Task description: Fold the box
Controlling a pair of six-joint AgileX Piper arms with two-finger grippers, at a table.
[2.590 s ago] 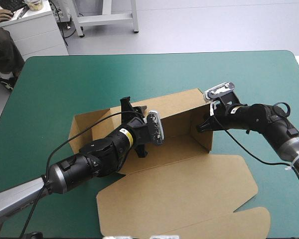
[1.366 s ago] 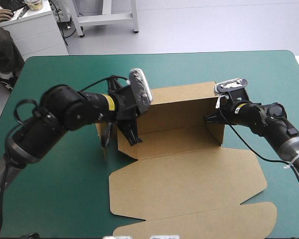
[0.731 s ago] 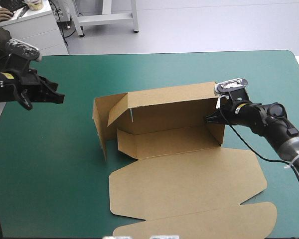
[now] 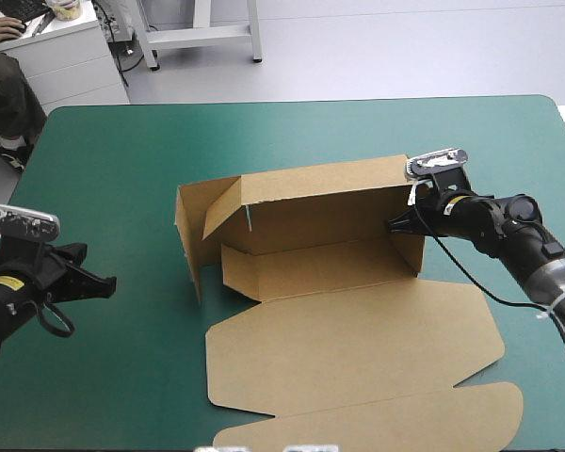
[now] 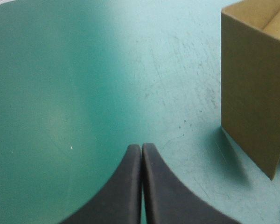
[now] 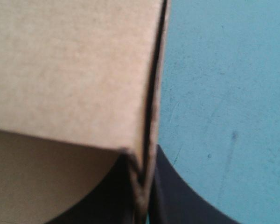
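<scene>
Brown box (image 4: 311,212), walls raised (lid flat), right hand (image 4: 394,224) at its right wall, left hand (image 4: 104,281) well apart.

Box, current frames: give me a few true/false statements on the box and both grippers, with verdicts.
1. The right gripper is shut on the box at its right end wall. True.
2. The left gripper touches the box. False: it is over the teal-green cover near the table's left edge, apart from the box.
3. The left gripper is open. False: its fingers meet in one pointed arch, holding nothing.
4. The lid lies flat on the cover, toward the table's near edge. True.
5. The back wall stands upright. True.
</scene>
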